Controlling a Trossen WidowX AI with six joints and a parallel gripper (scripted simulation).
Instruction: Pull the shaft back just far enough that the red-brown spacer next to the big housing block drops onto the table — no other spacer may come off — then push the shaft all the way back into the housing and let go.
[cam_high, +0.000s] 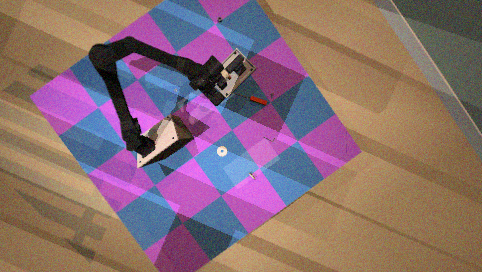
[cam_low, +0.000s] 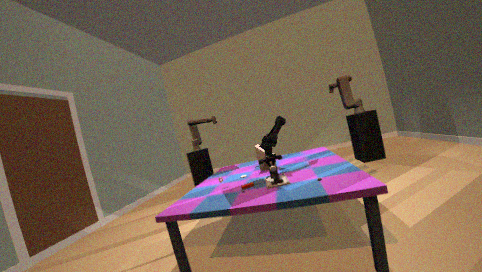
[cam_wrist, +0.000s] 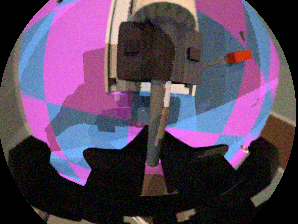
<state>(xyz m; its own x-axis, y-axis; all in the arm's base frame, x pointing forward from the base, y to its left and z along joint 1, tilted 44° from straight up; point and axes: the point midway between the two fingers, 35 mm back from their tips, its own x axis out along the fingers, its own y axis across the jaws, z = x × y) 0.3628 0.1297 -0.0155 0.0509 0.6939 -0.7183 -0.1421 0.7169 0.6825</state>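
My gripper (cam_wrist: 152, 127) is shut on the grey shaft (cam_wrist: 156, 102), near its outer end. The shaft runs straight from the fingers to a dark block (cam_wrist: 140, 55) of the fixture. A greyer block stands beside it, and a large rounded part (cam_wrist: 165, 11) lies behind. These sit on a pale baseplate (cam_high: 248, 73) (cam_wrist: 111, 65). In the top view the arm's wrist hides much of the fixture. The red-brown spacer and the other spacers cannot be told apart from the dark parts. No loose spacer is clearly visible on the table beneath the shaft.
A red-handled tool (cam_high: 258, 100) (cam_low: 247, 185) (cam_wrist: 239, 56) lies beside the fixture. A pale ring (cam_high: 219, 151) and a small pale piece (cam_high: 252, 175) lie farther off. A small dark piece (cam_high: 219, 20) (cam_low: 319, 179) lies on the fixture's other side. The arm stands on a pale-topped wedge (cam_high: 162, 140).
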